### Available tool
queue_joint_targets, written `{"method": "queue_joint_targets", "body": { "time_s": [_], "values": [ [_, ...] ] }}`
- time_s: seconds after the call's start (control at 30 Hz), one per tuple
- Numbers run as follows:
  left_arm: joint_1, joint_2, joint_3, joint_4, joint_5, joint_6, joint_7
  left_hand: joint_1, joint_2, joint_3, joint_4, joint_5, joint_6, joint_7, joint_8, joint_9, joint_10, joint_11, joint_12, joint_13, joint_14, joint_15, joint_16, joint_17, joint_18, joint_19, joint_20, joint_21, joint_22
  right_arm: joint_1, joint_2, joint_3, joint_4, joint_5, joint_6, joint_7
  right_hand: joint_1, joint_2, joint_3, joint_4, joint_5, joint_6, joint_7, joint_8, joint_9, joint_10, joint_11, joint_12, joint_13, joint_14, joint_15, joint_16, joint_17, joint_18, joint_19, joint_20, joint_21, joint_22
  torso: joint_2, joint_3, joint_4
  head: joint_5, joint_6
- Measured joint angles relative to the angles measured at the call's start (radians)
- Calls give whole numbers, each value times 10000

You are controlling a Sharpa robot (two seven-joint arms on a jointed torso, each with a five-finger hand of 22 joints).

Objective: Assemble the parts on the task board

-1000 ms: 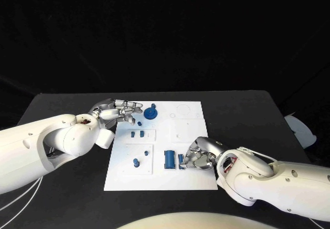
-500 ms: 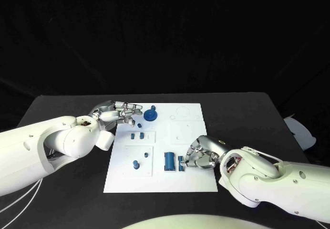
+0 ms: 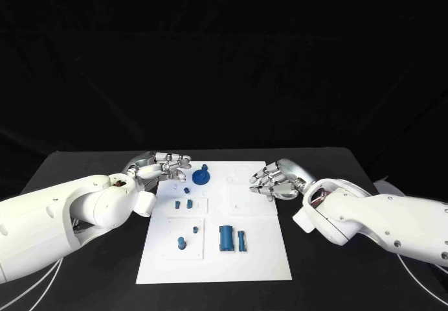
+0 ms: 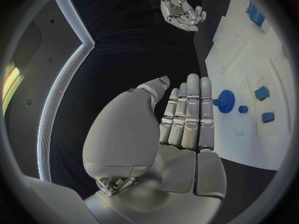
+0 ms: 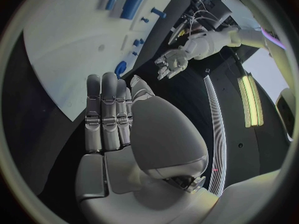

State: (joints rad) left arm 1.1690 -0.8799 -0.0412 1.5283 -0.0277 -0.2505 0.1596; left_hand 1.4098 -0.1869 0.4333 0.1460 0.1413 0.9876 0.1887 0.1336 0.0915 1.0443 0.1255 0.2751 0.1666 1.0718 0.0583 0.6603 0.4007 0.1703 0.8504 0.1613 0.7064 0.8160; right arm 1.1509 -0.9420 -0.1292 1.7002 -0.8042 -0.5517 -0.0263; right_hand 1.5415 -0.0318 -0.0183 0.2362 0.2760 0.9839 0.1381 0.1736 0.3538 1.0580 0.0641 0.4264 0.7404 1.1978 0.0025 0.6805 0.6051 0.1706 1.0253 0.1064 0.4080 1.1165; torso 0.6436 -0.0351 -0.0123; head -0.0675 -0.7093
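— Now that our right hand (image 3: 276, 181) has lifted away from the near end of the task board (image 3: 250, 259), what do we have?

— We have it up at the far half of the board, over the right-side recesses. A second ago it was crouched beside the long blue block (image 3: 226, 237) and the slim blue piece (image 3: 243, 241) next to it. Both of those now lie free on the white plate, side by side and just apart, with nothing touching them.

— Is the hand carrying anything?

— We see nothing in it. In the right wrist view the fingers (image 5: 106, 112) lie straight and side by side, the palm bare — so we call it empty, fingers extended.

— And our left hand (image 3: 160, 164)?

— It has barely shifted. It hovers at the board's far left edge, near the blue gear (image 3: 202, 175), fingers (image 4: 187, 109) flat and together, holding nothing. The gear sits on the board beside the small blue knob (image 3: 188, 190).

— What does that mean for the job?

— We judge that no part is in hand, so no insertion is under way. The pair of small blocks (image 3: 183, 204) and the two pegs (image 3: 188, 236) sit in the left panels; the next step is to draw both empty hands back from the parts.
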Motion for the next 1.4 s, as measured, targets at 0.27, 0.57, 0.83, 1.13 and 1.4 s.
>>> {"method": "queue_joint_targets", "body": {
  "time_s": [0.27, 0.57, 0.83, 1.13, 1.4],
  "values": [
    [-57, 812, -1, -1286, 641, -75, 1007, 211, 210, -784, 211, 0, -196, -196, -191, -206, -11, 308, -1101, -811, -965, 660, -4196, -1784, 2, -1414, 1096, -3725, -2593, 163, 1194, 118, -2775, 3582, 606, 2266, 431, -160, 919, 133, -250, 247, 395, -684, -870, 497, 476, -2505, -4010, -619, 703, -4100, -2536, -3, -927, 745, -2257, -2268, -367, -137, -62, 96, 571],
    [-161, 1577, 8, -2480, 1235, -436, 1817, 385, 568, -2072, 174, 0, -485, -445, -684, -265, -625, 553, -2112, -1051, -1708, 1185, -5957, -3074, -230, -1539, 1302, -5825, -4447, 187, 2189, 168, -4825, 5468, 1448, 3593, 177, -415, 1477, -160, -345, 367, 491, -1084, -1564, 582, 638, -3462, -6031, -256, 813, -5350, -3325, -5, -1001, 957, -3338, -3859, -683, -162, 5, 281, 904],
    [-240, 1625, 7, -2544, 1334, -609, 1941, -2192, 922, -2585, -157, -249, -2168, -650, -1037, -608, -2440, 266, -2463, -1373, -3365, 865, -6314, -3633, -387, -2687, 784, -6310, -5264, 148, 2274, 238, -4905, 5711, 1571, 3780, -2806, -16, 1358, -627, -824, -1475, 153, -1439, -2068, -1383, 479, -3944, -6810, -2347, 418, -5805, -3911, -104, -2673, 668, -3781, -5538, -755, -106, 28, 341, 959],
    [-599, 1369, 189, -1405, 1180, -1538, 2139, -5963, 1642, -3151, -710, -911, -4610, -1268, -1230, -847, -4980, -221, -2639, -1603, -5695, 405, -6489, -3927, -696, -4531, 18, -6872, -6180, -423, 1964, 787, -3171, 6265, 585, 4053, -6799, 247, 697, -1189, -1434, -4131, -333, -1640, -2534, -4301, -218, -4151, -7274, -5404, 72, -6518, -4589, -544, -5079, 119, -3993, -7322, -939, 242, 102, 641, 1079],
    [-1030, 1111, 336, -136, 859, -3219, 2656, -8136, 1806, -3628, -1251, -1250, -6017, -1709, -1269, -882, -6437, -858, -2693, -1640, -7039, -245, -6530, -3977, -1165, -5596, -417, -6990, -6710, -897, 1693, 1202, -1674, 7186, -881, 4663, -9120, 299, 313, -1711, -1795, -5670, -953, -1665, -3176, -5996, -524, -4195, -7363, -7177, 2, -6687, -4985, -886, -6462, -392, -4029, -8360, -985, 334, 119, 673, 1092]
  ]
}}
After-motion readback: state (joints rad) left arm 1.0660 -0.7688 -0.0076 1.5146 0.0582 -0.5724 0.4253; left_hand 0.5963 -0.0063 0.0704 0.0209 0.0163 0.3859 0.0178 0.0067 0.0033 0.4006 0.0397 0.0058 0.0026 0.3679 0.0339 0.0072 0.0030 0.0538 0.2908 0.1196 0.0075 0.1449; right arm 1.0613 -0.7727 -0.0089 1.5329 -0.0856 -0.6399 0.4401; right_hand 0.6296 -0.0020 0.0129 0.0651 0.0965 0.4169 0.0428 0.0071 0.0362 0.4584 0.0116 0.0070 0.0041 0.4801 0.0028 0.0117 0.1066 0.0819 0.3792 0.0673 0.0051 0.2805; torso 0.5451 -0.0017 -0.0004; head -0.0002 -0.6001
